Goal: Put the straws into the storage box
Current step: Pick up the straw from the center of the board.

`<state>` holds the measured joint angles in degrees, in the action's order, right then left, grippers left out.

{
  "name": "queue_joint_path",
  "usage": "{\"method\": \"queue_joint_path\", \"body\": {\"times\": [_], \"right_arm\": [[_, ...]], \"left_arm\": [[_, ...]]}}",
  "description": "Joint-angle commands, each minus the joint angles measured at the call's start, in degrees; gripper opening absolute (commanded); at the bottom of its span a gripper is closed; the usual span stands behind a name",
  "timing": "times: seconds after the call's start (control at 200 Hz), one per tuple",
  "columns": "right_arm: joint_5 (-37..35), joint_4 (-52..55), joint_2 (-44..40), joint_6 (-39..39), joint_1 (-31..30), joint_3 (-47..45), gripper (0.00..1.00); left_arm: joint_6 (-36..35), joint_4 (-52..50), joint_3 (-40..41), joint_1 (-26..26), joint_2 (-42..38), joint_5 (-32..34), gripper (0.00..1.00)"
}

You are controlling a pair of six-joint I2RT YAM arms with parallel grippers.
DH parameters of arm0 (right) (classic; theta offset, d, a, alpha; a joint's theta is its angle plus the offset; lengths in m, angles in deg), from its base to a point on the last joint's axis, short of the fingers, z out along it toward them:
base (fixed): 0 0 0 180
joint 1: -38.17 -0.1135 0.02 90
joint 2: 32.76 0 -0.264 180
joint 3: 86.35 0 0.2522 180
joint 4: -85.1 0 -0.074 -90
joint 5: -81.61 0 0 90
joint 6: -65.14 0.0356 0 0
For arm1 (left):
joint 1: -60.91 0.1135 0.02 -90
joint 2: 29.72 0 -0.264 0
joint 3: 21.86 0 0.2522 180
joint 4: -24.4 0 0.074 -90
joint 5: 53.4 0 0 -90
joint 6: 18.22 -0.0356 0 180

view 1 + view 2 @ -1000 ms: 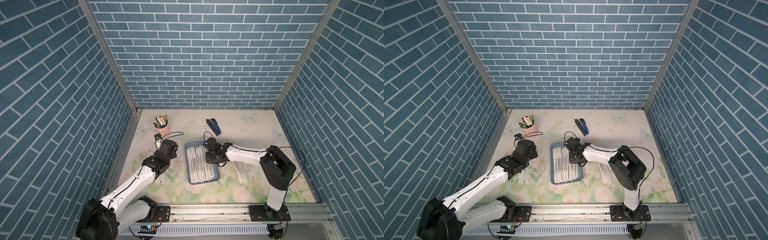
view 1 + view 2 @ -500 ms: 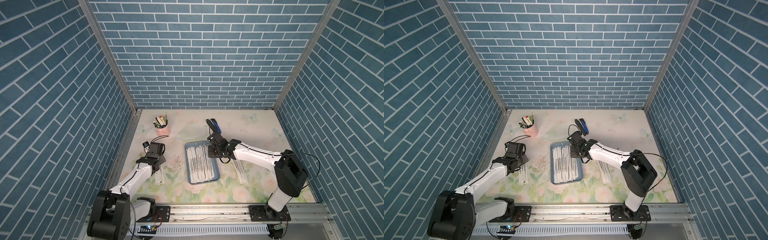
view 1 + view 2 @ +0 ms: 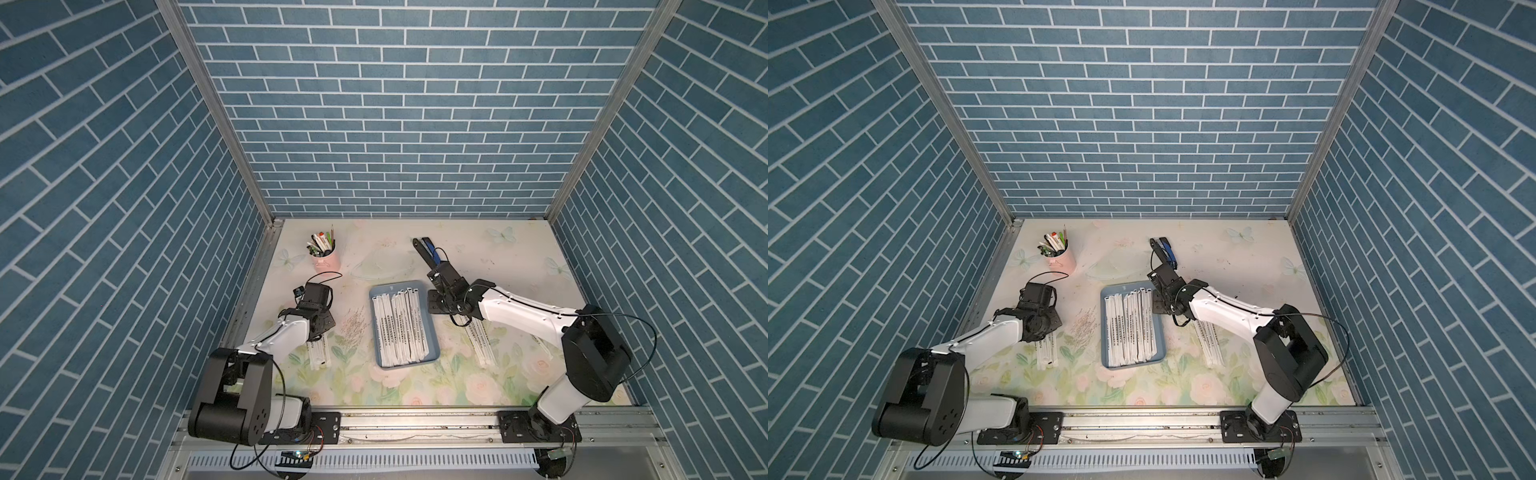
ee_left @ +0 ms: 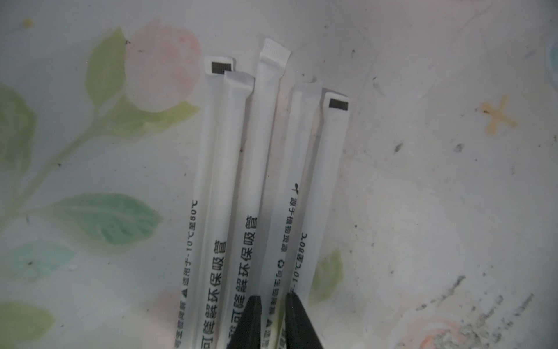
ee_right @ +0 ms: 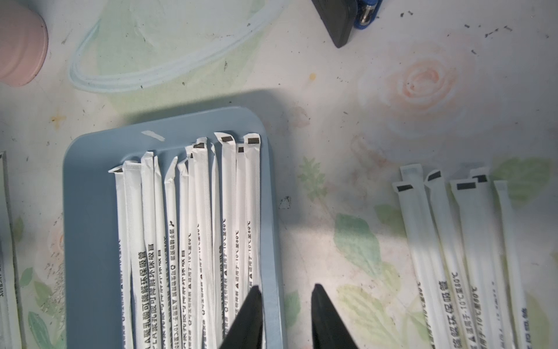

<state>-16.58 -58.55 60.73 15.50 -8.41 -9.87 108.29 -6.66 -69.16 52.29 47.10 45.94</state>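
The storage box (image 3: 376,332) (image 3: 1105,332) (image 5: 90,211), a shallow blue-grey tray, sits mid-table and holds several white wrapped straws (image 3: 401,328) (image 3: 1131,328) (image 5: 196,226) laid lengthwise. Left of it lies a loose bunch of straws (image 3: 318,353) (image 3: 1046,353) (image 4: 229,181). My left gripper (image 4: 272,297) points down on that bunch, its black fingertips slightly open. A second loose bunch (image 3: 482,345) (image 3: 1210,345) (image 5: 453,241) lies right of the box. My right gripper (image 5: 285,288) hovers open over the box's right rim, holding nothing.
A pink cup of pens (image 3: 326,261) (image 3: 1061,259) (image 5: 18,45) stands at the back left. The dark blue-and-black stapler (image 3: 428,251) (image 3: 1165,249) (image 5: 344,18) lies behind the right gripper. Brick-patterned walls enclose the floral table on three sides.
My left arm has come down to the left bunch, and its jaws have narrowed. The right gripper has shifted slightly right, to the box's rim.
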Motion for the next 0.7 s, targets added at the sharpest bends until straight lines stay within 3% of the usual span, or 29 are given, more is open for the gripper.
{"method": "queue_joint_path", "body": {"times": [0.0,0.695], "right_arm": [[-0.21,-0.63,-0.35,-1.76,-0.08,-0.54,0.29],[-0.33,-0.78,-0.06,-1.86,-0.08,-0.49,0.29]], "left_arm": [[-1.07,-1.65,-1.76,0.03,-0.99,0.3,0.21],[-2.02,0.51,-1.27,-1.87,4.25,0.21,0.22]]}}
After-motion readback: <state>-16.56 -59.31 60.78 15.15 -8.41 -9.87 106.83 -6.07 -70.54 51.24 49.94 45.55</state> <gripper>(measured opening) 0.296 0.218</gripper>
